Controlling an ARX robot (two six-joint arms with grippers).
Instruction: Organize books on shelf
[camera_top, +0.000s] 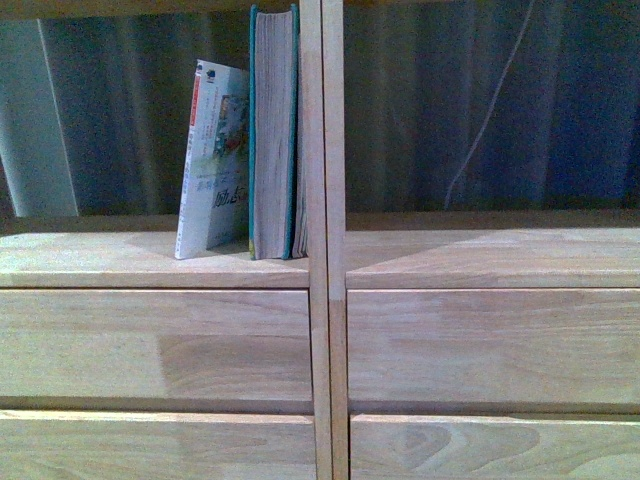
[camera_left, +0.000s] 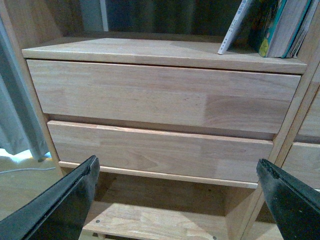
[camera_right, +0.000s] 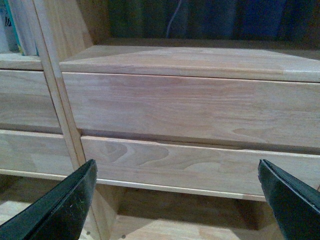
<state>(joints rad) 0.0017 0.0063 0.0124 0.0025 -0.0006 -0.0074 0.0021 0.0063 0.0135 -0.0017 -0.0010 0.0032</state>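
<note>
Both grippers, left (camera_left: 175, 200) and right (camera_right: 177, 200), hang released with jaws wide, holding nothing, facing the shelf's (camera_top: 325, 300) drawers. Teal book (camera_top: 272, 130) stands upright against the divider; white paperback (camera_top: 213, 160) leans on it.

I see dim, bluish, soft-focus pictures; diagonal shadows cross the shelf (camera_top: 150, 258) top, darkest toward twelve o'clock.

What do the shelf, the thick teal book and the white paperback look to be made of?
The shelf: apparently solid light wood with a matt, natural finish; grain and joined strips show on the drawer fronts. The thick teal book: paper pages with greyish, aged-looking edges; its cover may be cloth or board. The white paperback: thin printed card or paper, probably slightly glossy.
</note>
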